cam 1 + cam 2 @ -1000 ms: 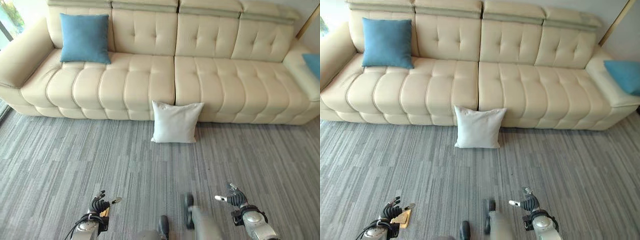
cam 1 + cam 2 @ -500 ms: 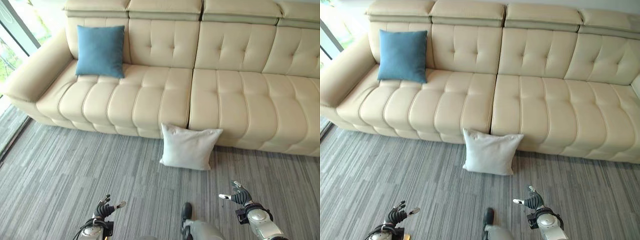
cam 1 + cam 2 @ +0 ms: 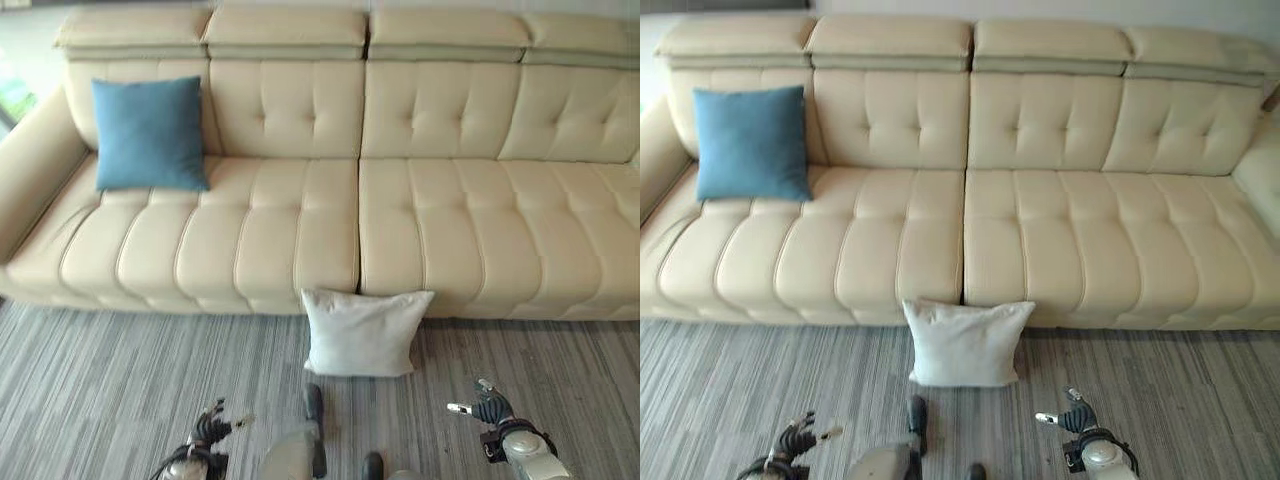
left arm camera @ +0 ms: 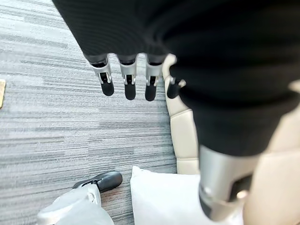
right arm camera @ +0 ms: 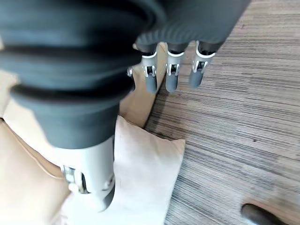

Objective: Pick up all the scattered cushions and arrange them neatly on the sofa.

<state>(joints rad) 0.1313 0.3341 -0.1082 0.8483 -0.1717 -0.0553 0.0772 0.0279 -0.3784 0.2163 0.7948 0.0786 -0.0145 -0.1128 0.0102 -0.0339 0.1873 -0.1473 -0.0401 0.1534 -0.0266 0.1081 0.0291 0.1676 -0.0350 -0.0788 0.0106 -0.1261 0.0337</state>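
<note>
White cushion (image 3: 362, 333) stands on the grey carpet floor (image 3: 110, 385), leaning against the front edge of the cream sofa (image 3: 440, 230), right below the seam where the two middle seat sections meet; its top edge touches the sofa base, its bottom edge rests on the carpet. Blue cushion (image 3: 148, 134) sits upright on the sofa seat near the left end, propped against the backrest, just beside the left armrest (image 3: 30, 175). Rest of the seat from the blue cushion across to the right end is bare, lots of open room there. Carpet on both sides of the white cushion is open, left and right along the sofa's front edge. Left hand (image 3: 207, 432) is high over the carpet, left of and nearer than the white cushion, well apart from it; fingers relaxed and extended, holding nothing, as the left wrist view shows with fingers (image 4: 127, 82) hanging straight over the floor and the white cushion's corner below them. Right hand (image 3: 487, 407) is high over the carpet to the right of the white cushion, well apart from it; fingers (image 5: 171, 75) straight, thumb out, released, nothing held. In the right wrist view the white cushion lies against the sofa base beside the thumb.
</note>
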